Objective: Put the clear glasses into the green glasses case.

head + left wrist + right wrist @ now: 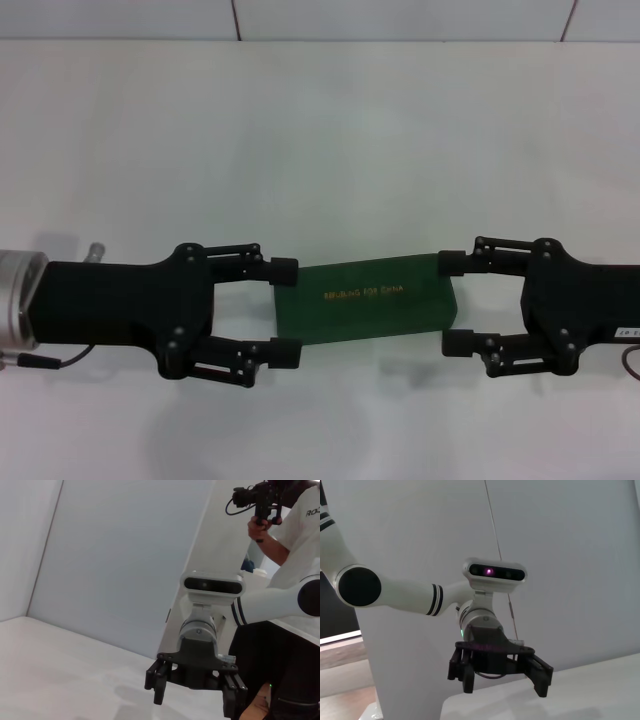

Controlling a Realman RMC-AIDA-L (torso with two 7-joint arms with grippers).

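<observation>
The green glasses case (365, 300) lies shut on the white table, lid up, its gold lettering showing. My left gripper (285, 311) is open at the case's left end, held well above it. Well above the right end my right gripper (455, 303) is open in the same way. Neither pair of fingers presses on the case. The left wrist view shows the right gripper (194, 702) facing it, open. The right wrist view shows the left gripper (504, 687), open too. The clear glasses are out of view.
The white table (320, 140) stretches back to a wall (400, 18). In the left wrist view a person (295, 525) holding a camera stands behind the right arm.
</observation>
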